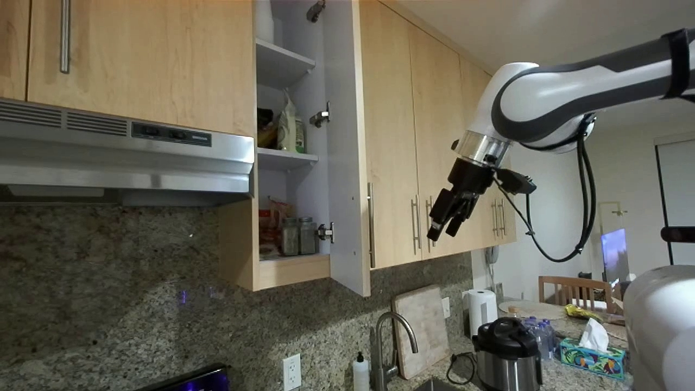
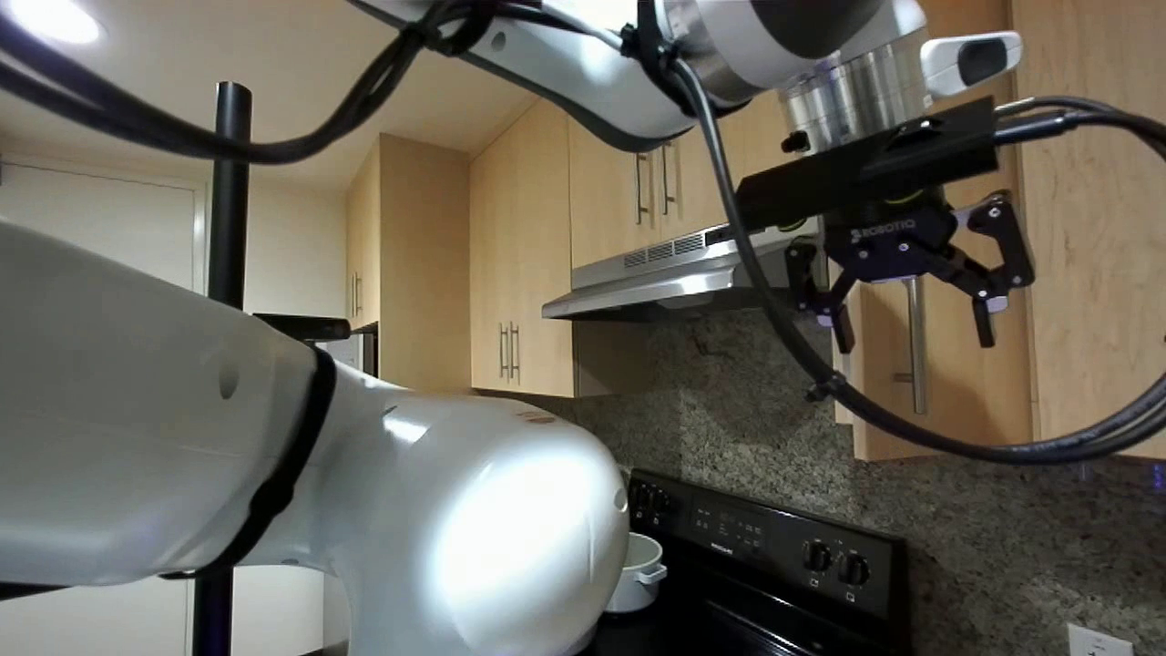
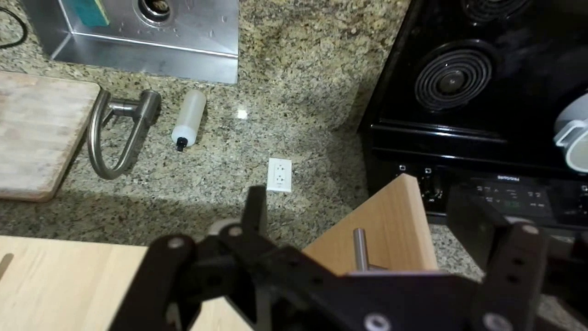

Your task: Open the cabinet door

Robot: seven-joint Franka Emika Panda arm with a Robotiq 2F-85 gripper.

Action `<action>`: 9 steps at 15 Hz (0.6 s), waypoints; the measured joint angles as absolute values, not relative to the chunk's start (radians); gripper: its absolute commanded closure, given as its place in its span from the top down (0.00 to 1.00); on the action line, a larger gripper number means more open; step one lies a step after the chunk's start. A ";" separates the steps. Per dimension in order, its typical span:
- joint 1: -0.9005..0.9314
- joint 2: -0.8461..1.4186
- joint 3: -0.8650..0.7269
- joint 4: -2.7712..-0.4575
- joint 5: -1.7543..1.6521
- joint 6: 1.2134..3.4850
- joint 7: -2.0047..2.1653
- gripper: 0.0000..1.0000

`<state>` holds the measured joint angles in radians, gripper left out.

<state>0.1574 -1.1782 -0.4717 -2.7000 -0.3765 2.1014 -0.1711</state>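
Observation:
The cabinet door (image 1: 345,163) stands swung out, roughly square to the cabinet front, with its white inner face and hinges showing in an exterior view. Its light-wood outer face (image 2: 975,392) and slim silver bar handle (image 2: 916,364) show in an exterior view. The wrist view shows the door's lower corner (image 3: 386,220) and the handle's end (image 3: 360,248). My gripper (image 1: 442,233) is open and empty, on the handle side of the door. It also shows in an exterior view (image 2: 915,337) and the wrist view (image 3: 358,197). It looks apart from the handle; the exact distance is unclear.
Shelves (image 1: 285,157) inside the cabinet hold bags and jars. A steel range hood (image 1: 125,163) stands beside it. Tall closed wood doors (image 1: 391,136) run along the other side. Below are a faucet (image 3: 119,133), a cutting board (image 3: 41,138), a bottle (image 3: 189,115) and a black stove (image 3: 459,115).

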 measured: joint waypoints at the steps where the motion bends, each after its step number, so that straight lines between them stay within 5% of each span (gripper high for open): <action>1: 0.134 -1.185 -0.436 -2.700 -0.352 2.072 -0.201 1.00; 9: 0.086 -1.232 -0.213 -2.697 -0.300 2.018 -0.242 1.00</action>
<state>0.0861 -1.2320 -0.2132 -2.6970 -0.3005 2.0176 -0.2424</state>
